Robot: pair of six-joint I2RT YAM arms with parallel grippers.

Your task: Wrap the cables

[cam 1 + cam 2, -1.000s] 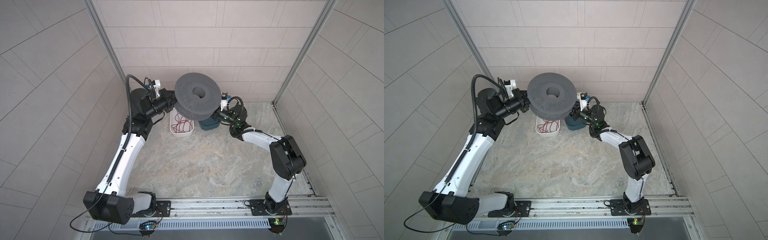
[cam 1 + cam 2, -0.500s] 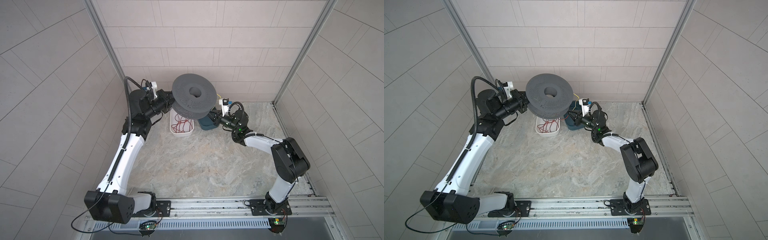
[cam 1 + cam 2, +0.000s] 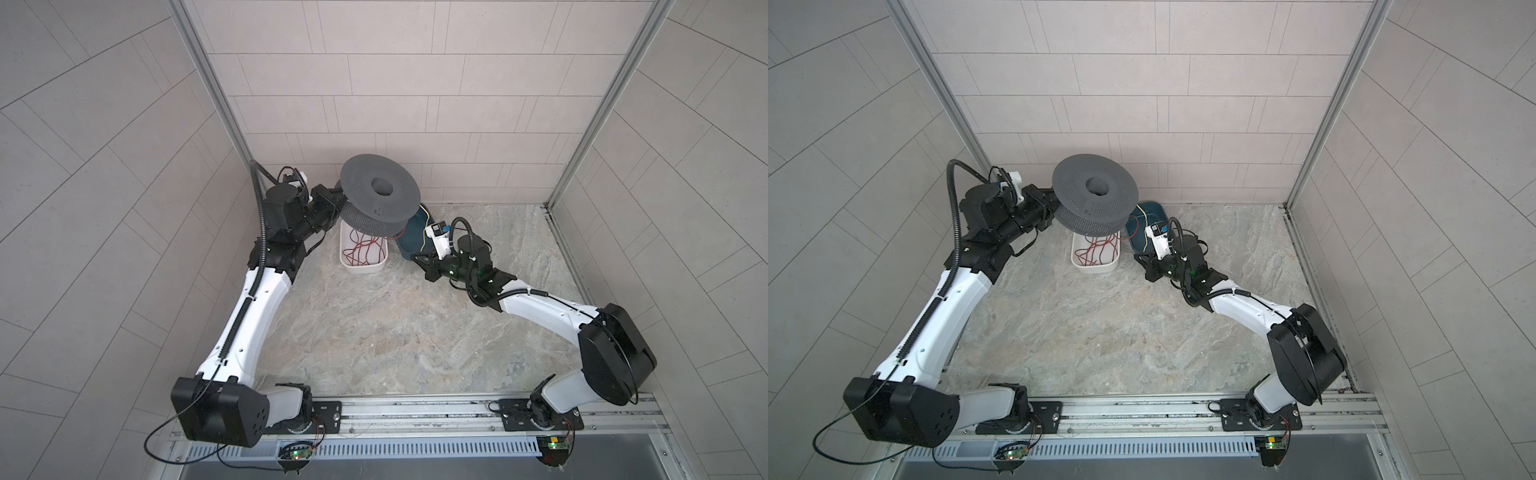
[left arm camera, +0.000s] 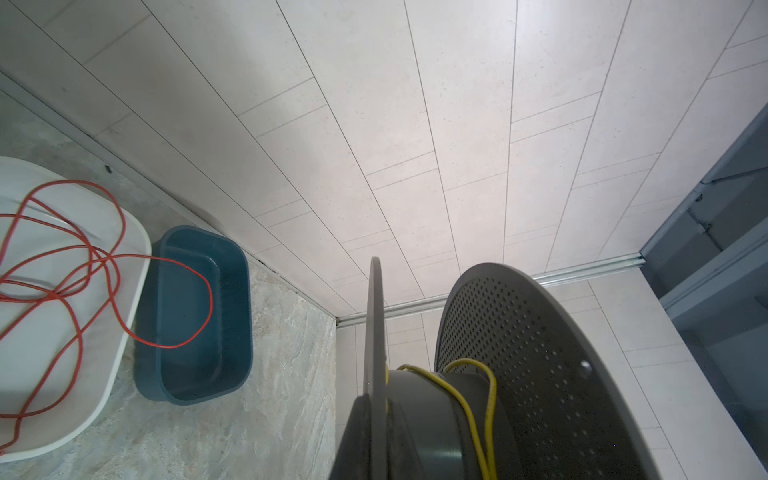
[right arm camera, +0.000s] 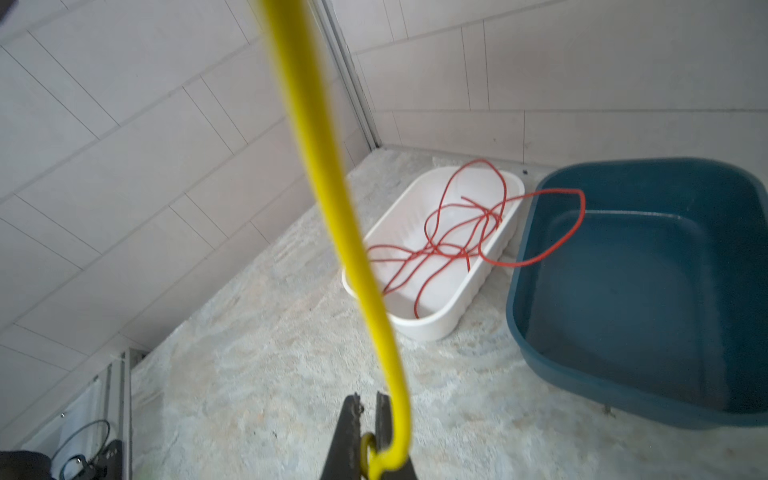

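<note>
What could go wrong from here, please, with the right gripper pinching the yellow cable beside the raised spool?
The right gripper pinches the yellow cable only at its tips, so a pull could slip it free. The turns on the spool hub look loose and may slide. The red cable loops into the blue tub; it might snag.

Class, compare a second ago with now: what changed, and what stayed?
The right gripper, shut on the yellow cable, drew away from the spool toward the table's front. The spool, gripped by the left gripper, shifted slightly left. The white bin, teal bin and red cable stayed put.
</note>
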